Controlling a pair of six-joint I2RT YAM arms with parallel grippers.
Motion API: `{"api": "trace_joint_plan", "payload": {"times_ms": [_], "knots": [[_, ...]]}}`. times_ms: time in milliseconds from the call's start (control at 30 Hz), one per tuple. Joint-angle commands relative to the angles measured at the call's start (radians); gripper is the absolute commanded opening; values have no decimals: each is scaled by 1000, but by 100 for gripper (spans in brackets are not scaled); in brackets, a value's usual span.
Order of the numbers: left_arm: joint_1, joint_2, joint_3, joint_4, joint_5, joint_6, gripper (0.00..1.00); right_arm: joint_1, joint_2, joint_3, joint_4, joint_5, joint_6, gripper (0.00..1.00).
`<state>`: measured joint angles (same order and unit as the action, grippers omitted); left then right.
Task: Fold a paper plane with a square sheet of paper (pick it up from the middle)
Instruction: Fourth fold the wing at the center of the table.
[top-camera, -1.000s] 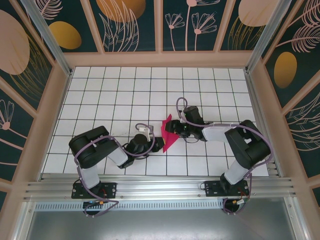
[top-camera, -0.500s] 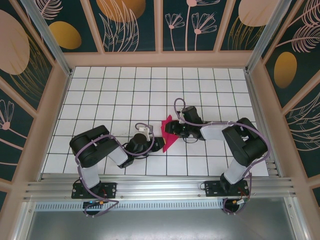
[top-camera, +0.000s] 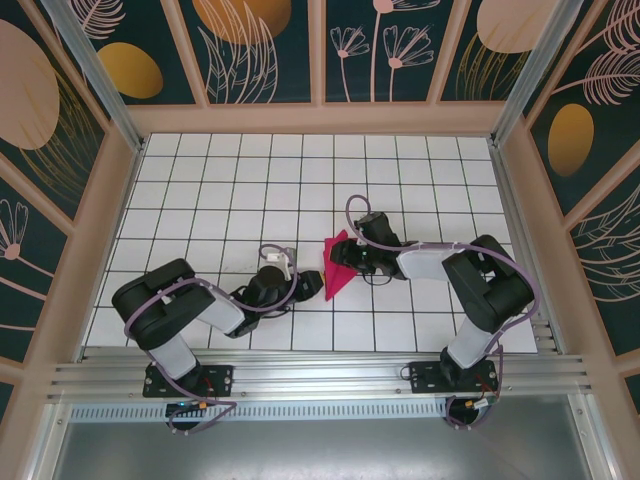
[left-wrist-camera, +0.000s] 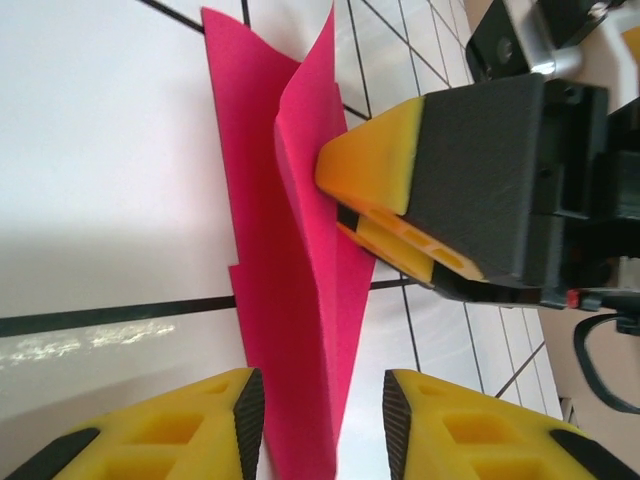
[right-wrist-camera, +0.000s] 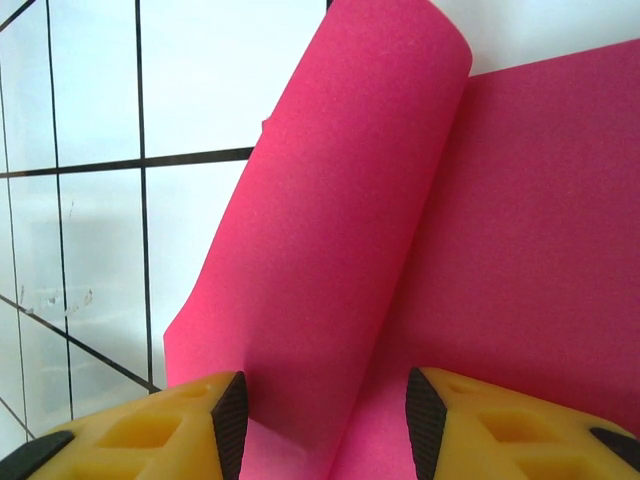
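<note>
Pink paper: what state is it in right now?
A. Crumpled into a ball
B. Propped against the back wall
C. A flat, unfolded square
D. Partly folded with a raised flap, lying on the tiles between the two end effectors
D: the pink paper shows a standing flap over a flatter layer, and it lies on the tiled table between the left end effector and the right end effector.
</note>
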<state>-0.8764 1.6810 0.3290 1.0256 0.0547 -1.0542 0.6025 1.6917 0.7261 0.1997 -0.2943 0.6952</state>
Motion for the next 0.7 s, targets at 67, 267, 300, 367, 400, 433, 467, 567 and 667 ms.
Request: {"api": "trace_joint_plan", "payload": {"times_ms": [67,267,300,367,400,433,467,567,667], "knots": [[7,-19,43,-64,6,-19,41,6,52,-1,-110,104,25,47],[7,-42,68,-50,32,0,36,9,62,5,-129,124,33,46],[6,-44,75,-51,49,6,35,10,64,6,-136,128,35,46],[7,-48,86,-49,76,9,34,11,67,10,-144,130,40,45],[7,-44,96,-59,92,11,33,10,68,10,-144,132,45,45],[7,-36,111,-74,108,19,33,10,68,11,-144,130,49,45],[6,-27,123,-87,118,19,31,11,69,12,-144,128,51,44],[7,9,146,-101,139,8,27,10,73,13,-144,119,61,44],[5,28,179,-165,136,10,24,11,76,15,-145,114,67,43]]}}
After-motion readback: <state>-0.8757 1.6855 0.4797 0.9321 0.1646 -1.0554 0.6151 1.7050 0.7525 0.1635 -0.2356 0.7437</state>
